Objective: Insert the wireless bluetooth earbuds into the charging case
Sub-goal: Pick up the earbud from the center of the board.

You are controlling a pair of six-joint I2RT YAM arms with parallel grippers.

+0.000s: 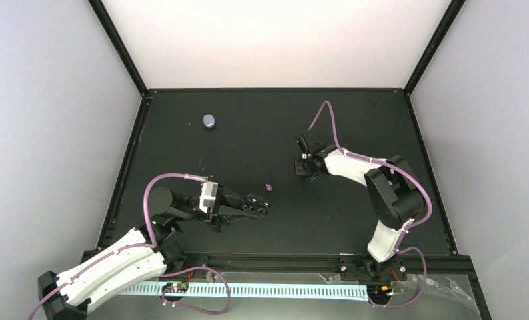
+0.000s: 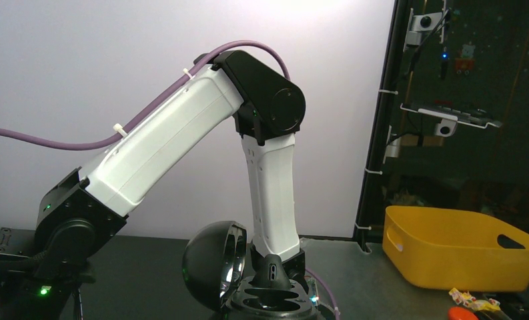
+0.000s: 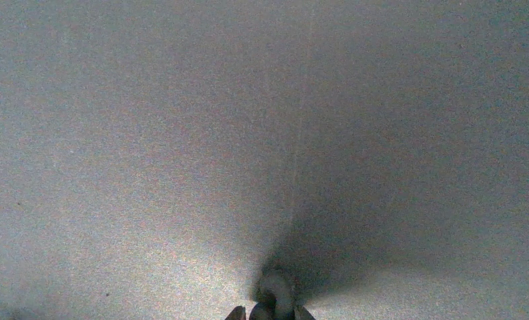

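Not much done yet, by the looks of it. The charging case (image 1: 209,121) is held in the left tool, and nothing can be seen seated in it; whether the lid is up can't be made out at this size. A small purple thing is lying loose mid-worktop, just beside the left tool (image 1: 261,205), which is holding the case. The right tool (image 3: 269,311) is nearly closed, and a small rounded thing is pinched at its tips, most likely an earbud (image 3: 275,293), though the colour is washed out there. So probably one bud is picked up, and both insertions are left to do.
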